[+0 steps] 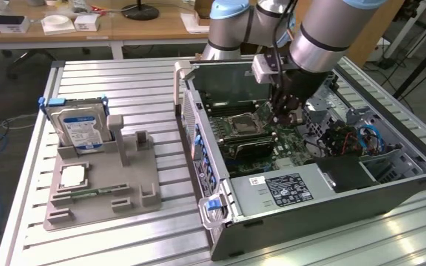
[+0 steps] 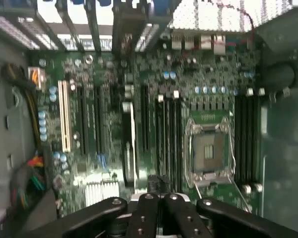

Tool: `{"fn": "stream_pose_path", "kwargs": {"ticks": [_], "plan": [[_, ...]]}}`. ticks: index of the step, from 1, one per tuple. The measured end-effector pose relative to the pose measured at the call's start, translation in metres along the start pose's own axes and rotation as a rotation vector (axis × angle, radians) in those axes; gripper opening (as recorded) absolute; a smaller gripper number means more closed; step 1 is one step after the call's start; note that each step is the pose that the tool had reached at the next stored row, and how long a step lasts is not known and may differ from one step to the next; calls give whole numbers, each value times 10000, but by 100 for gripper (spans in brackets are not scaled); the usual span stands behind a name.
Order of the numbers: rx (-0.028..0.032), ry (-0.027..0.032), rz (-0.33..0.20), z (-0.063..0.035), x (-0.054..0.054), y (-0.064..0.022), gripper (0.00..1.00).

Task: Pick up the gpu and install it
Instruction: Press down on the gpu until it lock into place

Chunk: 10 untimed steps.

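Hovering with gripper (image 2: 159, 201) fingers pressed together over the motherboard (image 2: 154, 114), near the seated gpu (image 1: 256, 147), risking clipping the CPU socket (image 2: 211, 148).

Greens, greys and a few bright accents

The motherboard (image 2: 114, 99) is dark green with black slots and one cream-white slot (image 2: 65, 116); the computer case (image 1: 331, 199) is dark grey with a black label bearing white print (image 1: 288, 189); the hard drive (image 1: 80, 128) is silver with a blue label; the parts holder (image 1: 117, 183) is plain grey; the table (image 1: 161, 233) is silver with ribbed stripes; the gripper (image 2: 159, 208) is black; the arm (image 1: 324, 33) is silver with pale blue caps.
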<state>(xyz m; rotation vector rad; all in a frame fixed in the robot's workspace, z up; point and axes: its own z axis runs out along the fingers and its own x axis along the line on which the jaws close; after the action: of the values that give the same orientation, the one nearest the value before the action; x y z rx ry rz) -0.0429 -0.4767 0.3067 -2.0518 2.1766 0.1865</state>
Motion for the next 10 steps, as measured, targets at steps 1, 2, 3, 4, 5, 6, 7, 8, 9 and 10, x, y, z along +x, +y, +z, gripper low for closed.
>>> {"fn": "stream_pose_path", "kwargs": {"ticks": [1,2,3,4,5,6,7,8,9,10], "plan": [[-7,-1,1,-35,-7,-18,11],[-8,-3,2,-79,-17,-25,11],[-8,-1,3,-115,-24,-27,11],[-7,-9,6,-128,-26,-27,11],[-6,-16,7,-127,-26,-27,11],[-6,-16,7,-127,-26,-27,11],[-7,-17,5,-127,-26,-28,11],[-7,-15,4,-128,-26,-28,11],[-8,-15,5,-128,-26,-28,11],[-8,-14,5,-128,-26,-28,11]]}}
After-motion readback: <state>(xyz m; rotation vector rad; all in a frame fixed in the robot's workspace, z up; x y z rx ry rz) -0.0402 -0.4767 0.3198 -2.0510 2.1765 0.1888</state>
